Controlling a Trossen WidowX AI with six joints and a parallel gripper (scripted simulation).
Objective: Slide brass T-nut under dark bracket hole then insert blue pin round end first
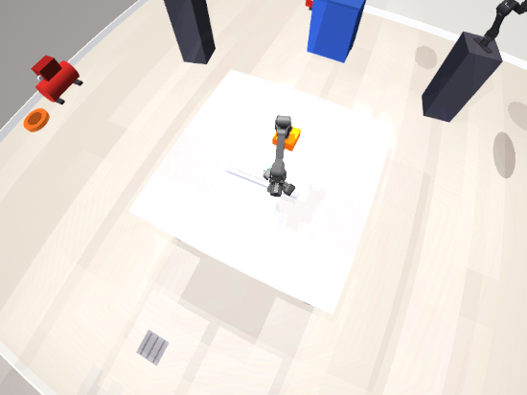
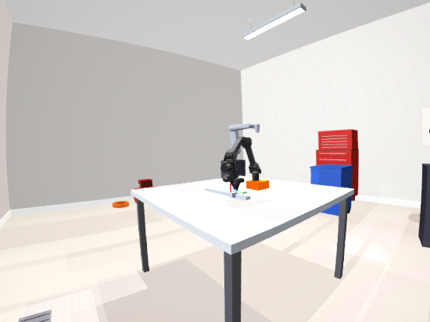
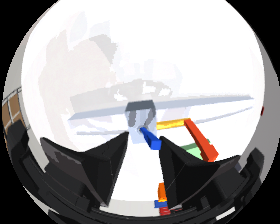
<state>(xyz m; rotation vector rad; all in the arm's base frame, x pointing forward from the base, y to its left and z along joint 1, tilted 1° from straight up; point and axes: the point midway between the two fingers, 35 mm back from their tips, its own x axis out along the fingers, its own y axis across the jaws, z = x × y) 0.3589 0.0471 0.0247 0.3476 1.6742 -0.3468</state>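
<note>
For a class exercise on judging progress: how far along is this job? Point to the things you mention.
Looks done: the brass nut [image 3: 171, 124] is at the rail [image 1: 246, 175] [image 2: 219, 191] [image 3: 210, 102], handle [image 2: 231, 188] [image 3: 200, 137] rising; the blue pin [image 3: 151, 138] is out of the green tray [image 2: 241, 192] [image 3: 197, 150], one end at the bracket [image 2: 234, 194] [image 3: 141, 106].

In hand: nothing; the gripper [image 1: 277, 190] [image 2: 236, 188] [image 3: 144, 136] stands open around the leaning pin.

Left: probably straightening and seating it. Nut alignment under the hole can't be confirmed.

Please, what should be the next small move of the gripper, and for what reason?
Probably open a little more, then rise straight up. The blue pin leans from the dark bracket with its lower end at the hole, and the gripper's fingers stand apart around it, so a sideways move might knock it.
</note>
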